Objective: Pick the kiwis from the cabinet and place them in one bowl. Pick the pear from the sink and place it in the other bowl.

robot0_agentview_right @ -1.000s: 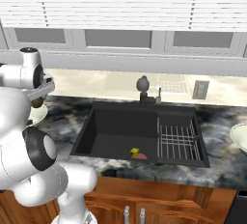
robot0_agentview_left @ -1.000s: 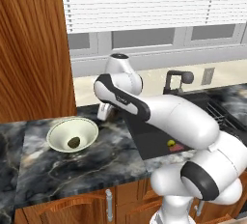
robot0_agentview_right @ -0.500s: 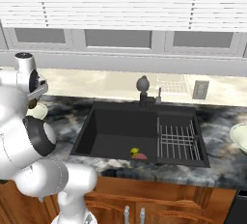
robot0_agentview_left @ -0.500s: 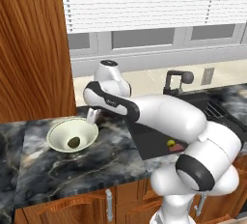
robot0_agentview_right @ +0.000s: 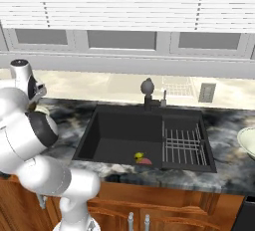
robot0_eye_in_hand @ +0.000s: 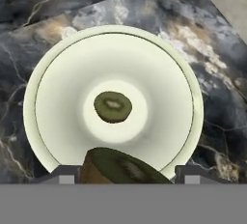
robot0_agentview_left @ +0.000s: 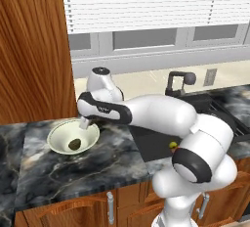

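1. Claw (robot0_eye_in_hand: 120,170): hangs directly above the bowl, clamped on a kiwi (robot0_eye_in_hand: 126,168) that sits between its two tips. Judged to be held there so that a release drops the fruit straight in beside its mate.

2. Bowl (robot0_eye_in_hand: 43,73): off-white, shallow, standing on the dark marbled worktop (robot0_agentview_left: 58,172) just below the claw and near the foot of the cabinet (robot0_agentview_left: 29,50). Probably placed close to the cabinet to keep the carry short.

3. Second kiwi (robot0_eye_in_hand: 113,106): lies loose at the centre of the bowl, apart from the held one. Kiwi portion of the task judged almost done.

4. Sink (robot0_agentview_right: 124,135): black basin set into the worktop to the arm's right, wire rack (robot0_agentview_right: 183,146) along one side, faucet (robot0_agentview_right: 147,93) behind.

5. Pear (robot0_agentview_right: 140,156): yellow-green, resting at the front of the sink floor, touching a flat reddish-pink item (robot0_agentview_right: 146,161). Not yet collected.

6. Other bowl (robot0_agentview_right: 247,140): off-white, at the far right worktop edge, well apart from the first; contents cannot be told.
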